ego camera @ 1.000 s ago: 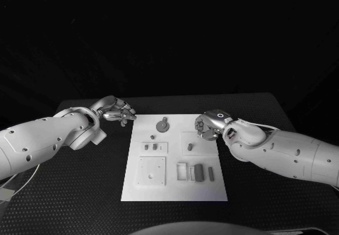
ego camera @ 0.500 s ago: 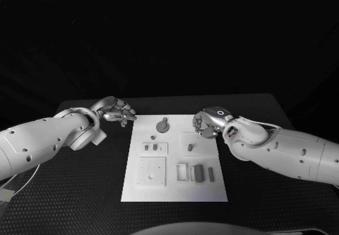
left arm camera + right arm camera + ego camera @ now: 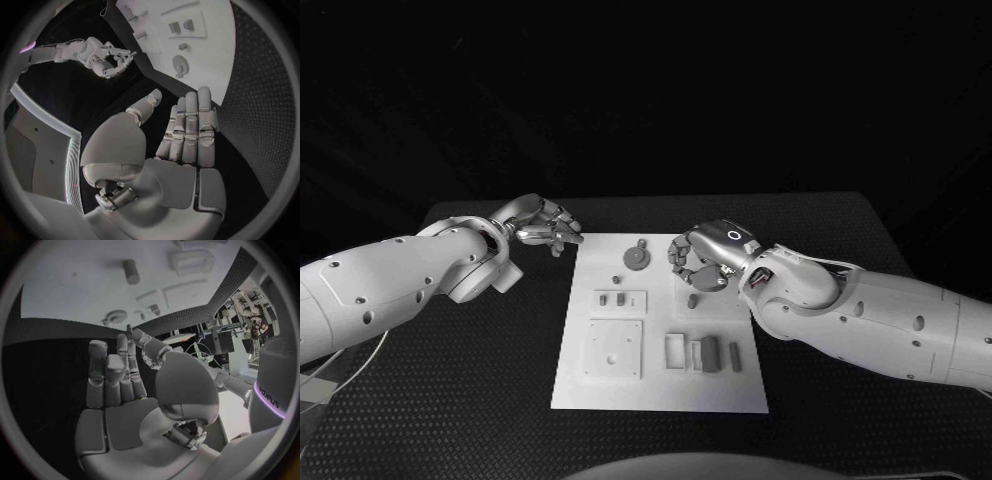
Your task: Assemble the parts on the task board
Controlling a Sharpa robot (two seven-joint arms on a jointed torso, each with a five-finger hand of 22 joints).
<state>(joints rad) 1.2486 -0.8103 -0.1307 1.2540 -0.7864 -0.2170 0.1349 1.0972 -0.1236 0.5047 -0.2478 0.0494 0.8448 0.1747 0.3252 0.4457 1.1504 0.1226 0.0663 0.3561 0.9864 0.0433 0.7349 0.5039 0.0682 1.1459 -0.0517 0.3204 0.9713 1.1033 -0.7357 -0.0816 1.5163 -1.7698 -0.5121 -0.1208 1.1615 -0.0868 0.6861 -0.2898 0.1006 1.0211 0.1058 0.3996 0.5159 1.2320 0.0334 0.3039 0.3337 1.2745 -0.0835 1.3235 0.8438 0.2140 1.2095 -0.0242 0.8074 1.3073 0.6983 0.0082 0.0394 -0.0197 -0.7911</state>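
Observation:
The white task board (image 3: 668, 390) lies in the middle of the black table. On it are a round disc part (image 3: 635, 257), two small pieces (image 3: 610, 297), a short peg (image 3: 691, 299), a square plate (image 3: 613, 348) and several upright bars (image 3: 708, 352). My left hand (image 3: 542, 228) hovers just off the board's far left corner, fingers straight and apart, holding nothing (image 3: 184, 135). My right hand (image 3: 701, 258) hangs over the board's far right part, right of the disc and just beyond the peg, fingers curled and empty (image 3: 115, 385). The right wrist view shows the peg (image 3: 130, 271) and disc (image 3: 115, 316).
The black textured table mat (image 3: 473, 350) surrounds the board on all sides, with bare room to the left, right and near side. Both white forearms reach in low from the sides. The left wrist view shows the board (image 3: 206, 30) and my right hand (image 3: 106, 55).
My right hand has moved left from the board's right edge to over its far right part. The left hand has barely moved.

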